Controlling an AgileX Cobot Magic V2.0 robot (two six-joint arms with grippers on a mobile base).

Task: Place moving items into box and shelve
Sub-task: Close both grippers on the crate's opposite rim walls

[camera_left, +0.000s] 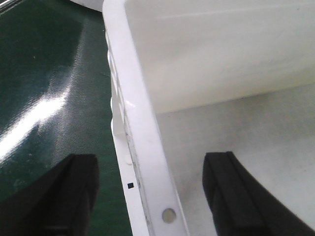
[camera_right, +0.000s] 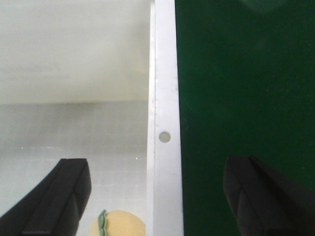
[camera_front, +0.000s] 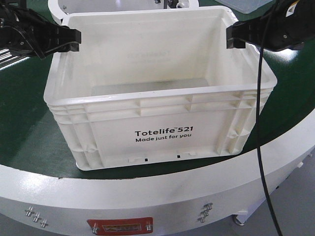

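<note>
The box (camera_front: 162,123) stands upright on the green counter (camera_front: 29,142), close to its curved white front edge. Its open top faces up and its printed wall, "Totelife 521 Made just for you", faces the front camera. The left claw (camera_front: 71,42) sits at the far end of the box's left wall, level with the ribbed rim, and the right claw (camera_front: 236,37) sits at the matching spot on the right wall. In the left wrist view the left claw (camera_left: 152,191) is spread wide and straddles the rim. One black finger (camera_left: 74,196) is outside over the counter, the other is inside over the box floor, and the white rim runs up between them with a gap on each side. The right wrist view shows the same on the other side: the right claw (camera_right: 165,191) is wide. Its inner finger (camera_right: 59,196) is over the box floor, its outer finger is over the green counter, and the rim with a small round hole lies between them, touching neither. Just beside that wall, inside the box, lies a small pale yellow round thing (camera_right: 118,225) with a bit of green on it, cut off by the bottom of the picture. A black cable (camera_front: 261,162) hangs from the right arm across the box's right corner. Part of another white container (camera_front: 61,10) shows behind the box.
</note>
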